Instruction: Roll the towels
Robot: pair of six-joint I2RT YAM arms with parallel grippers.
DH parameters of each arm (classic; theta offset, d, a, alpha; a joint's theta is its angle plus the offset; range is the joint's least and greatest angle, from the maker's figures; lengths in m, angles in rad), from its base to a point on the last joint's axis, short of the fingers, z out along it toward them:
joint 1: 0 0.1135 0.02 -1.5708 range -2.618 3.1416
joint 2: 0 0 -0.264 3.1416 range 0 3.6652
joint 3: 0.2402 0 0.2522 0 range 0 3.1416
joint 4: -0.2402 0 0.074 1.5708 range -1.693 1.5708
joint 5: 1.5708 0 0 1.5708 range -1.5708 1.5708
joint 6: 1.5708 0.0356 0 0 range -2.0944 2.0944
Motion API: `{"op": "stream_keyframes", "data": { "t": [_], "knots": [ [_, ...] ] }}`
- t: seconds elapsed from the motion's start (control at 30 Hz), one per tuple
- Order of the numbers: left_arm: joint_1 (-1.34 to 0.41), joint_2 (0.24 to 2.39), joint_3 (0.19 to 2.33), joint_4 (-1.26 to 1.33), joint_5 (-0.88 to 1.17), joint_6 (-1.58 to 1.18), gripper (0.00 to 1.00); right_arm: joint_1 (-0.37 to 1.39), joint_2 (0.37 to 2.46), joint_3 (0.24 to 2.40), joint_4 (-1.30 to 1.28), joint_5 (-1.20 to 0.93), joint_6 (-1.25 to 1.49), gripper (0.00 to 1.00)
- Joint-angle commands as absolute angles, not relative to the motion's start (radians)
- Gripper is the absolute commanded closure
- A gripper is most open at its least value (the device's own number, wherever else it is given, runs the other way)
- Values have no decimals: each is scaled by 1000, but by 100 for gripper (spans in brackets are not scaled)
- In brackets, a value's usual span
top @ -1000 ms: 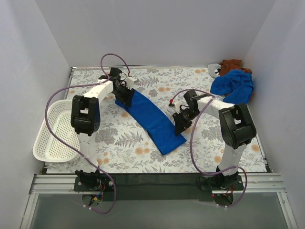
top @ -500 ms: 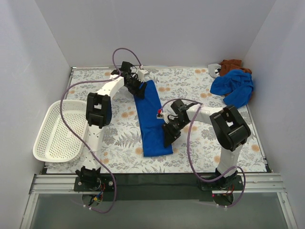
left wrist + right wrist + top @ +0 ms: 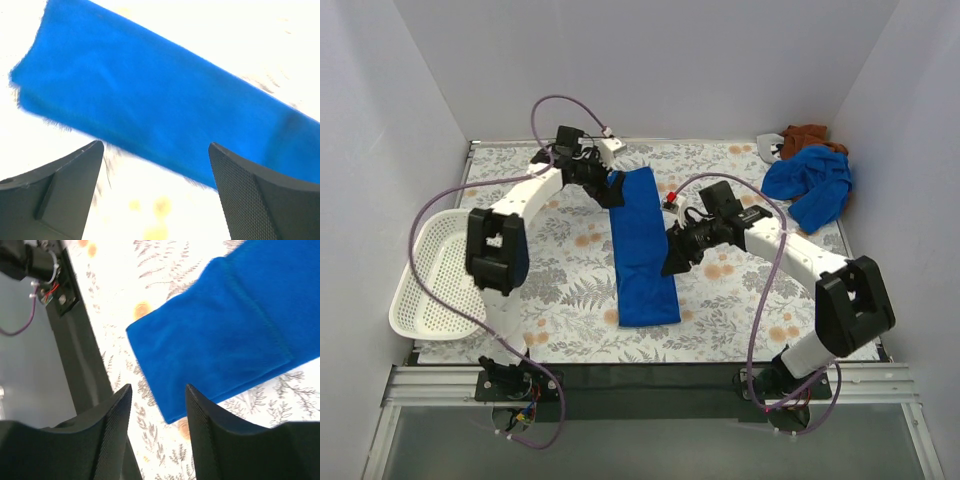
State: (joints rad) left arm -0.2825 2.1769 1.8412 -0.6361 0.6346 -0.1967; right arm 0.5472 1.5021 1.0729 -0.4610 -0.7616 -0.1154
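- The floral tabletop (image 3: 750,300) lies under both pairs of jaws, and everything else rests on it.
- The white mesh basket (image 3: 435,280) stands at the left edge of the table. It is well apart from the left jaws, on their outer side, and even further from the right jaws.
- One royal-blue towel (image 3: 642,250) lies flat as a long narrow strip that runs from the far side toward the near side. It is between the two pairs of jaws. Its far left corner is just beside the left jaws, and its right long edge is just beside the right jaws. In the left wrist view the towel (image 3: 150,110) passes across, beyond the fingertips. In the right wrist view a short end of it (image 3: 235,335) lies beyond the fingertips and to one side of them.
- A second blue towel (image 3: 810,185) lies crumpled in the far right corner, well apart from the right jaws and far from the left ones.
- A brown cloth (image 3: 807,135) lies just behind this crumpled towel and touches it.
- The left gripper (image 3: 612,190) (image 3: 156,150) has its jaws spread wide. Nothing is between them; the towel is below them, not in the grip.
- The right gripper (image 3: 672,262) (image 3: 157,390) has its jaws parted less widely. The gap between them is free, and they hold nothing.
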Motion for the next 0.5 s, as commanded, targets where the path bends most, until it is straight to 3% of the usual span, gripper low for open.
{"op": "stream_keyframes", "data": {
  "t": [0.0,0.13,0.23,0.33,0.47],
  "knots": [
    [-276,1829,1566,-505,655,-154,19,517,1586,1101,-425,-778,-71,56],
    [-328,1500,1260,-538,615,60,29,518,1669,1143,-411,-791,-71,59],
    [-461,1308,1047,-594,577,193,43,520,1727,1158,-382,-810,-51,61],
    [-677,1211,890,-604,460,254,52,522,1802,1161,-371,-810,-43,63],
    [-915,1184,792,-583,347,259,55,522,1867,1151,-351,-772,-52,64]
  ]
}}
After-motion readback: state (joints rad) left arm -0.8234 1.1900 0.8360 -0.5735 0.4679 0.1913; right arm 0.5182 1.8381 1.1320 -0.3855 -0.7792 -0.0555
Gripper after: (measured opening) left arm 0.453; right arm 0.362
